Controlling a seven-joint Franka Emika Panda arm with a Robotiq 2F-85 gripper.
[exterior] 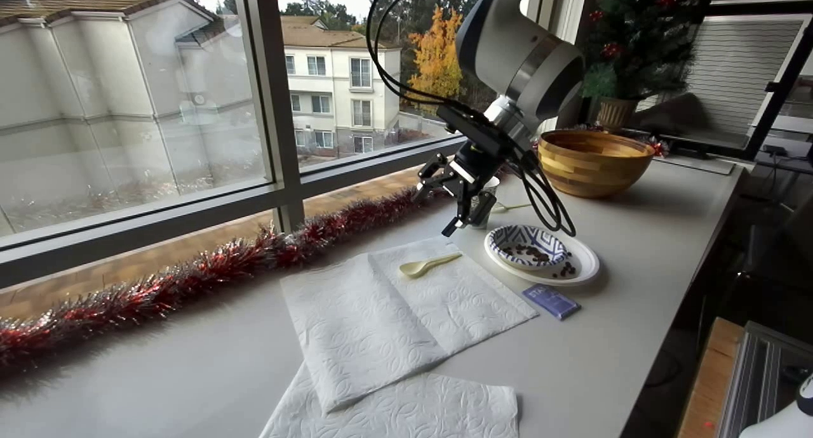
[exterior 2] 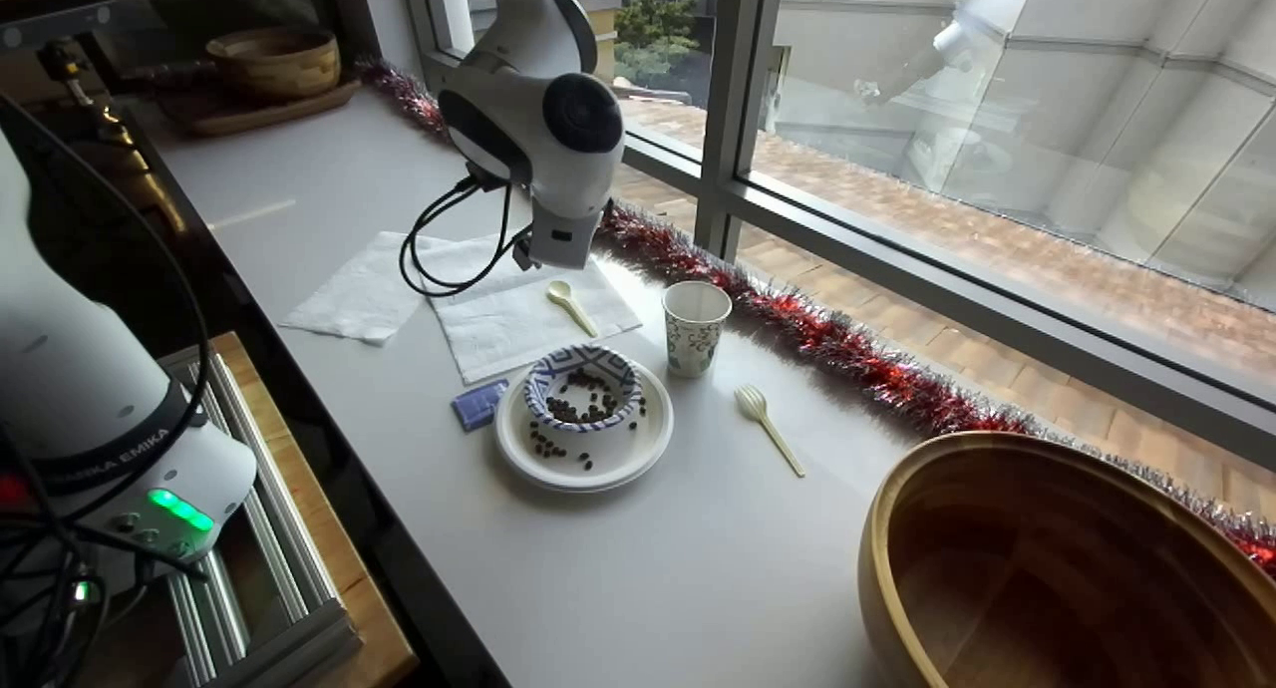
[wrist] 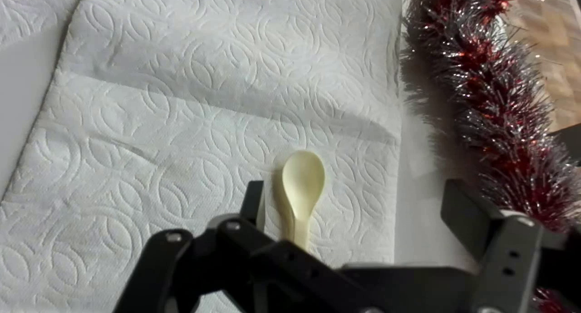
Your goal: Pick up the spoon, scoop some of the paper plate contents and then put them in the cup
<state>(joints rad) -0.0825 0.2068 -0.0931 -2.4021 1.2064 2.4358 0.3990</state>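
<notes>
Slim pale cream-yellow spoon (exterior: 417,269): lying hollow side up on a creased white embossed paper towel (exterior: 362,314); in an exterior view, pointing with the handle toward the far right.
Jointed black fingers (wrist: 467,222): spread wide apart, held above the smooth white table (exterior 2: 688,558); in the wrist view, seen left and right of the spoon.
Round shallow white plate (exterior 2: 638,457): flat on the table; in an exterior view, on the near side of the spoon.
Round white bowl with blue geometric print (exterior 2: 588,358): resting on the plate.
Small dark bits (exterior 2: 560,412): partly gathered in the printed bowl, partly strewn over the plate.
White printed paper cup (exterior 2: 696,339): upright on the table; in an exterior view, to the far right of the plate.
Slender pale cream-yellow fork (exterior 2: 755,407): on the table; in an exterior view, right of the cup.
</notes>
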